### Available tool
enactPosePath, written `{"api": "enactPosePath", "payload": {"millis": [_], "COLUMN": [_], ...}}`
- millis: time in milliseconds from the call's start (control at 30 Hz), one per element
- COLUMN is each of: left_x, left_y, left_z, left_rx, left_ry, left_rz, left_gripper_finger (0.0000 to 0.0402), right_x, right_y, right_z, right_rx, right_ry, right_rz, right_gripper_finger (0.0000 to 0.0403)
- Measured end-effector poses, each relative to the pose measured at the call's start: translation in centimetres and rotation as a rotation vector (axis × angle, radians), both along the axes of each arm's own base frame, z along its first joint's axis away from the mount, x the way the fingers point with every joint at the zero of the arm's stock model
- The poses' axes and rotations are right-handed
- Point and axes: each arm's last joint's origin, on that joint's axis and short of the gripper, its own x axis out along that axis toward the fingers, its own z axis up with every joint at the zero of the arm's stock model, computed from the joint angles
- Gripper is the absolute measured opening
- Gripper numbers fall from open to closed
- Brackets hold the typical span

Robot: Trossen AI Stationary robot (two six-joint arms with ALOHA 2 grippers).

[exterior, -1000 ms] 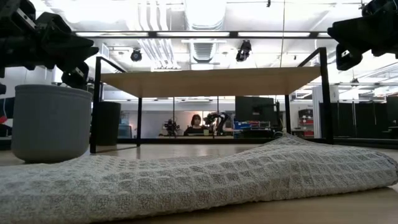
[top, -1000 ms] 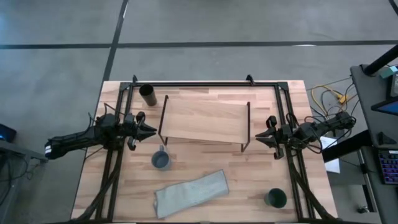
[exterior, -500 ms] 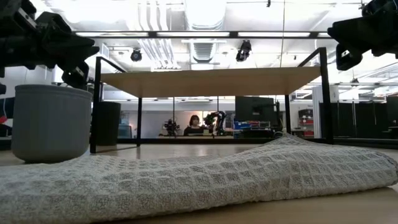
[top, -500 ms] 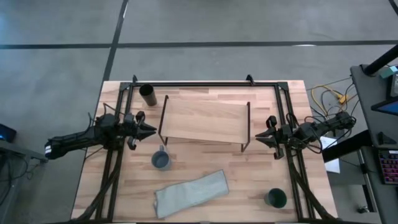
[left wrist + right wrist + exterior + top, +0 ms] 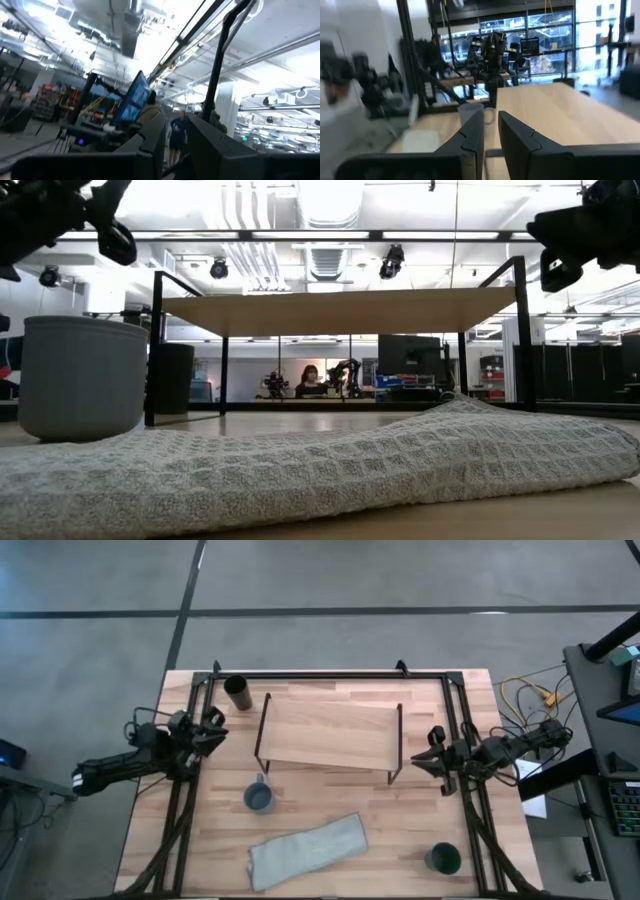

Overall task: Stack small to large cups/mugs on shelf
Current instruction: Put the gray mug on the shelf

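Observation:
The light-wood shelf (image 5: 330, 730) stands on black wire legs at the table's middle, with nothing on its board (image 5: 340, 310). The taller black cup (image 5: 238, 690) stands on the table by the shelf's far left corner. The grey-blue mug (image 5: 259, 797) stands on the table in front of the shelf's left end and also shows in the low view (image 5: 80, 375). The dark teal-green cup (image 5: 443, 859) stands near the table's near right corner. My left gripper (image 5: 217, 723) is slightly open, raised left of the shelf. My right gripper (image 5: 432, 756) is slightly open, held right of the shelf.
A grey waffle cloth (image 5: 307, 850) lies folded on the table in front of the mug and fills the low view's foreground (image 5: 330, 470). A black metal frame (image 5: 320, 674) runs along the table's far edge and both sides. Bare tabletop lies between the cloth and the teal-green cup.
My left gripper has gone up and back toward the table's left and far edges, away from the shelf's left end. It has tipped upward, so that its wrist view looks at the ceiling. The cups, cloth and right arm have kept still.

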Motion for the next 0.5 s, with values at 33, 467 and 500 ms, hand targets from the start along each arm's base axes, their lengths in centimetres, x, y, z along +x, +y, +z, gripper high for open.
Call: {"api": "enactPosePath", "payload": {"millis": [33,467,500], "left_x": [0.0,0.5,0.7], "left_y": [0.0,0.2,0.3], "left_z": [0.0,2.8,3.5], "left_rx": [0.003,0.034,0.048], "left_ry": [0.002,0.088,0.120], "left_rz": [0.002,0.068,0.076], "left_gripper_finger": [0.0063,0.0063,0.0063], "right_x": [0.0,-0.1,-0.1], "right_y": [0.0,-0.7,-0.7], "right_z": [0.1,0.3,0.4], "right_rx": [0.053,0.695,0.745], "right_ry": [-0.004,-0.064,-0.071], "right_rz": [-0.007,-0.108,-0.097], "right_gripper_finger": [0.0052,0.0052,0.0052]}}
